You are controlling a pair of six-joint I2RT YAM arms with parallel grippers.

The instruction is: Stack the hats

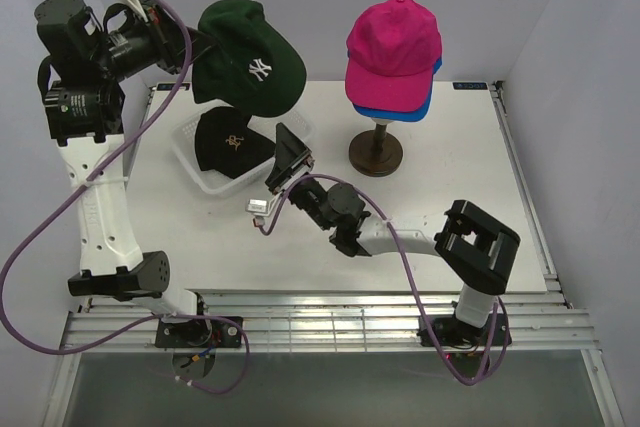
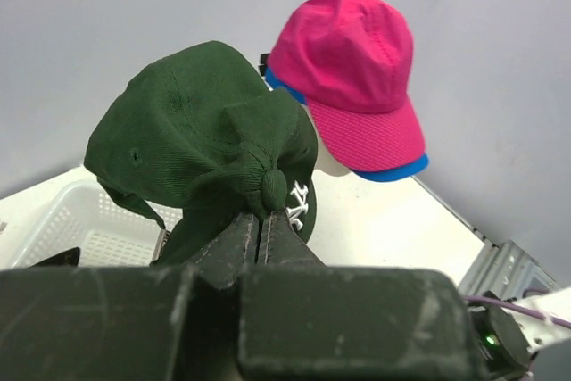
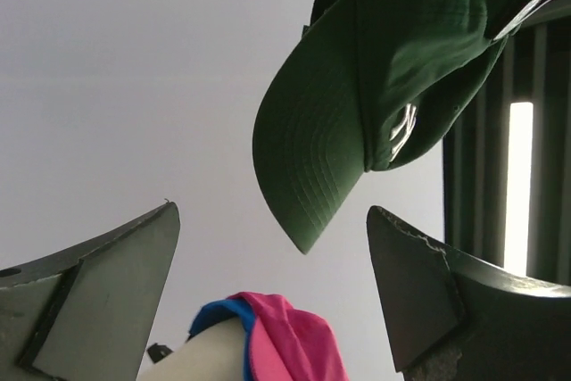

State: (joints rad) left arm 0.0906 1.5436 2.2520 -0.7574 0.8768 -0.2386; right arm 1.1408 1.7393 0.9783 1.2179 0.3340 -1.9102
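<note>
Top external: white table (image 1: 450,207), pale walls (image 1: 520,7); left tool (image 2: 259,225) clenched on green cap (image 1: 245,57), right tool (image 1: 285,159) released.

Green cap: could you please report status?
Left gripper shut on green cap, held aloft. Right gripper open, empty. Pink cap over blue cap on stand; black cap in basket. Nothing seen blocking.

White table (image 1: 450,147), white plastic basket with little holes (image 1: 184,152) near its back left corner, round dark stand (image 1: 376,152) well apart to the right, cream egg-shaped head (image 2: 332,163) on top, pale grey walls (image 1: 330,7) behind.
</note>
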